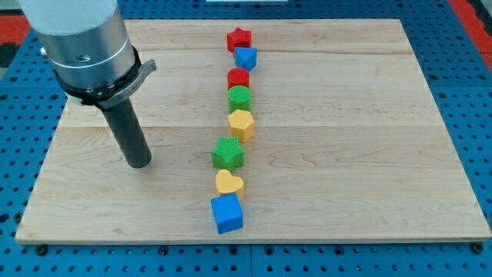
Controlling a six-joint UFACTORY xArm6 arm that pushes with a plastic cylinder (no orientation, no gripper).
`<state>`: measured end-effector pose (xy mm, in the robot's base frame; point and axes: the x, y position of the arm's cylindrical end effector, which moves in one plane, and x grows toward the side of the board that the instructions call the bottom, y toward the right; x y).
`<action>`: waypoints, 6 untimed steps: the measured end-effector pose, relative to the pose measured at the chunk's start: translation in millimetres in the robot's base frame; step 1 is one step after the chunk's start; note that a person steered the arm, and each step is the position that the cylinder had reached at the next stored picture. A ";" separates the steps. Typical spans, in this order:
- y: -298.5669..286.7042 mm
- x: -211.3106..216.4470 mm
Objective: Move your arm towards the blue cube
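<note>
One rod only on this arm, no pincer fitted, so an open or closed state does not apply. My tip [139, 163] rests on the table [369, 154], well toward the view's left of the block column and touching no block.

Landmark for all positions: the blue cube [227, 213].

- Tip vs. blue cube: tip lies to the view's left of the cube and somewhat toward the view's top; bare wood between them, clearly apart.
- Blue cube: lowest member of the column, near the table's bottom edge, slightly left of the board's centre line. Sits flat, turned a little relative to the table edge.
- Yellow heart [228, 184]: just above the cube toward the view's top, very close; whether they touch cannot be told.
- Green star [227, 153]: next above the heart, roughly level with my tip.
- Yellow hexagon-like block [241, 124]: further up and slightly to the view's right of the cube.
- Green cylinder [240, 98]: above that, close to the yellow one.
- Red cylinder [238, 78]: directly above the green cylinder, seemingly in contact.
- Second blue block [245, 57], shape unclear: up again, slightly right.
- Red star [239, 38]: farthest from the cube, near the table's top edge.

Column of eight runs nearly straight from cube to red star.
</note>
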<state>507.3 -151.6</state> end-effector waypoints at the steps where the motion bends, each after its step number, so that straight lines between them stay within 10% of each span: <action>1: 0.0 0.0; 3: 19.0 110.0; 6: 52.2 111.8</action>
